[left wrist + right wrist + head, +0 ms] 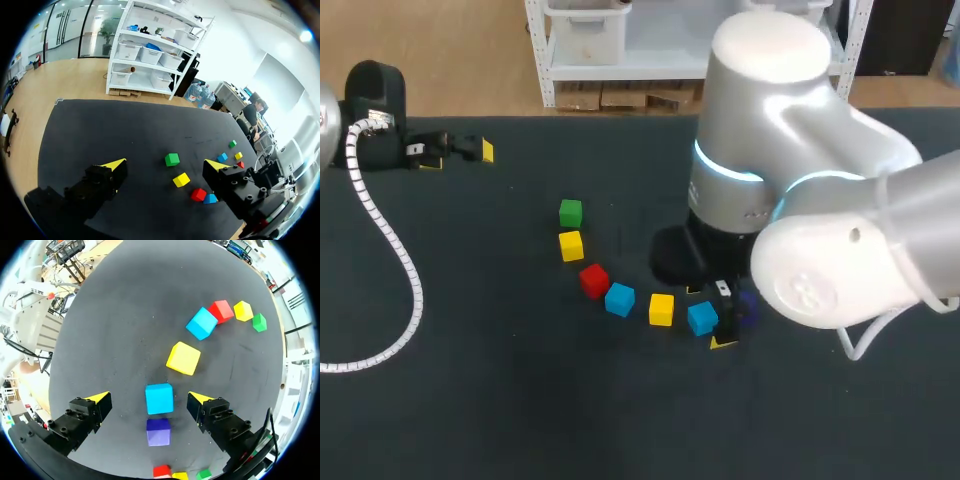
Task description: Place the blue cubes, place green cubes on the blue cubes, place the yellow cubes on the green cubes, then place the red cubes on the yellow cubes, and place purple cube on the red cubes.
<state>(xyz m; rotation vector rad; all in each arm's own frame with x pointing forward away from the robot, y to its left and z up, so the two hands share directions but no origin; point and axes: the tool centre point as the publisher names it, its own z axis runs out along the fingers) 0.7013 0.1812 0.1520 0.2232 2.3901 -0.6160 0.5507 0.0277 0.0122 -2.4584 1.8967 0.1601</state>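
1. My right gripper [148, 397] is open, its fingers spread wide and holding nothing.
2. A blue cube [159, 398] sits on the table [125, 315] directly between those fingers. There is a gap on each side, and its faces are roughly square to them. I judge that closing in would catch it with no sideways shift.
3. Just behind it, towards my wrist, lies the purple cube [158, 431]; ahead lies a yellow cube [183, 358].
4. My left gripper [458, 152], also open and empty, rests well apart, so the right arm is nearer.
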